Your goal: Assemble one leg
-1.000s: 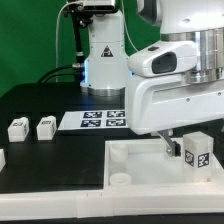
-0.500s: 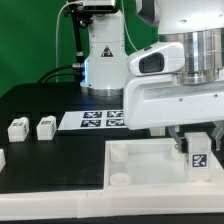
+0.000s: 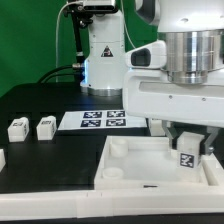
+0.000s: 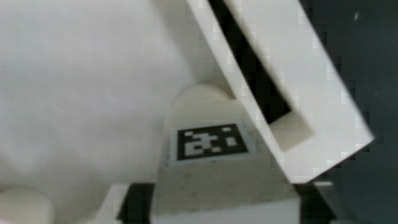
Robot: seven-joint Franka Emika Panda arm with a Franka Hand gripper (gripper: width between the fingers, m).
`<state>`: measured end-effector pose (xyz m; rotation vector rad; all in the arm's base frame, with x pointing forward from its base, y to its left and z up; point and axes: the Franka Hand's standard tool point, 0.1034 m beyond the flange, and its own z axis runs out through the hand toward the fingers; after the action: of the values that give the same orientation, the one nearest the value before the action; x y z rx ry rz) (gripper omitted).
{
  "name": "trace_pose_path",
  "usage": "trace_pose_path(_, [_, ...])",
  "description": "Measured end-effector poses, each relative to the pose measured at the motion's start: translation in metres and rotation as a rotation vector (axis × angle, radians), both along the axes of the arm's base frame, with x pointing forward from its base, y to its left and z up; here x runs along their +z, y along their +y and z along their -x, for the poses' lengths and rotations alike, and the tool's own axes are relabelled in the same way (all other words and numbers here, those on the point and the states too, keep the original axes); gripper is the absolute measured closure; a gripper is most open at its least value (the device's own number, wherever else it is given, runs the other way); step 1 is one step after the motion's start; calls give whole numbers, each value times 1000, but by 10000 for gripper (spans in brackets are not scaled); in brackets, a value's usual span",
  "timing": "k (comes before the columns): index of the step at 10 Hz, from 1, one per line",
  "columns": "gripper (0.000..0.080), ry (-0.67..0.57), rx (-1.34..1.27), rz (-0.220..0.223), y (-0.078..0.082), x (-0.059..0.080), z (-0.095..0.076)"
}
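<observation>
Now, legs: four — one (image 3: 187, 158) gripped, three loose (image 3: 18, 128) (image 3: 45, 127).
Gripper (image 3: 188, 147): closed on the gripped leg, over the panel (image 3: 125, 160).

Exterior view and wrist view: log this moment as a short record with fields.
held part: small white blocky leg with a black-and-white tag, upright
gripper: two-finger gripper shut on the leg
below it: large white square panel with raised rim
spare parts: three small white blocks on the black table, exterior view's left
marker board: flat white tagged strip, behind the panel
</observation>
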<state>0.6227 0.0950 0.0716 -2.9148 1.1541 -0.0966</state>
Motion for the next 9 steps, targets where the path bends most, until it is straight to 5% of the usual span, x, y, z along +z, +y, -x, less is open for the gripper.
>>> trace_pose_path(4, [479,11,-231,49,-24,1,3])
trace_pose_path(5, [366,14,-256,38,-22,0,4])
trace_pose_path(6, [366,15,-255,34,-22,0,4])
trace_pose_path(8, [166,15,-255,33,-21,0,4])
trace_pose_path(9, [166,16,-255,33,-21,0,4])
